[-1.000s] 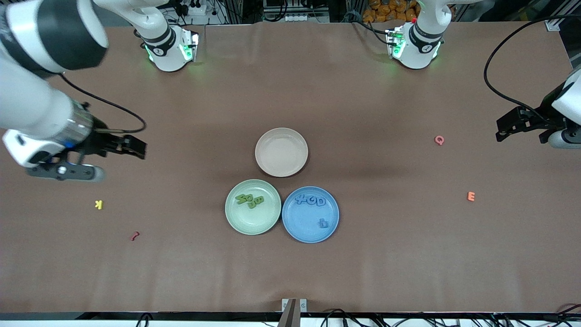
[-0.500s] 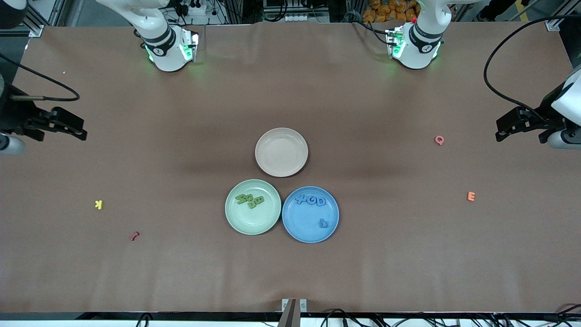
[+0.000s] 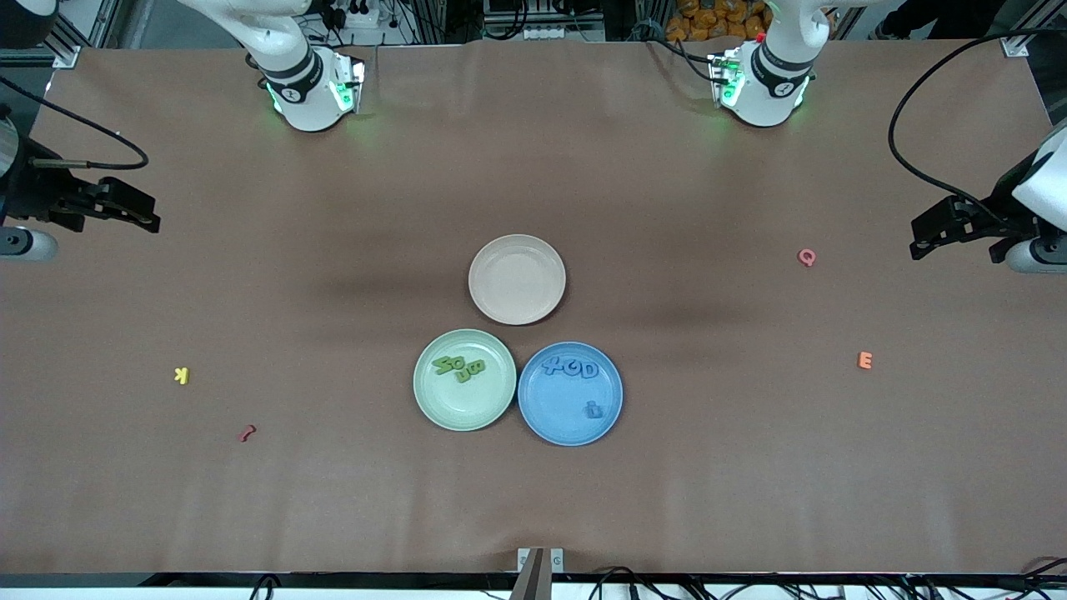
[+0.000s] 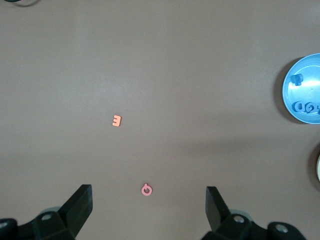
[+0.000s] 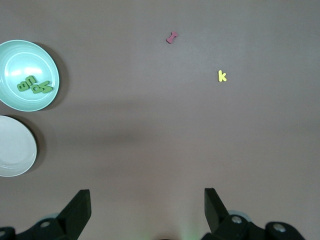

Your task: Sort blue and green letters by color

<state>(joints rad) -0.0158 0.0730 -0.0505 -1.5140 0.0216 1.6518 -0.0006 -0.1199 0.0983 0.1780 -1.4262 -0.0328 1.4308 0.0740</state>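
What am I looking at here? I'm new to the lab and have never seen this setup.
Two robot arms work at a brown table. One picture looks down from a high camera facing them; the other two come from cameras on each arm's wrist. The left hand waits open over the table near a pink Q and orange E; the right hand is open over its own end, near a yellow K and a dark red letter. Neither holds anything. In the middle, green letters lie in a green plate, blue letters in a blue plate, and a beige plate is empty.
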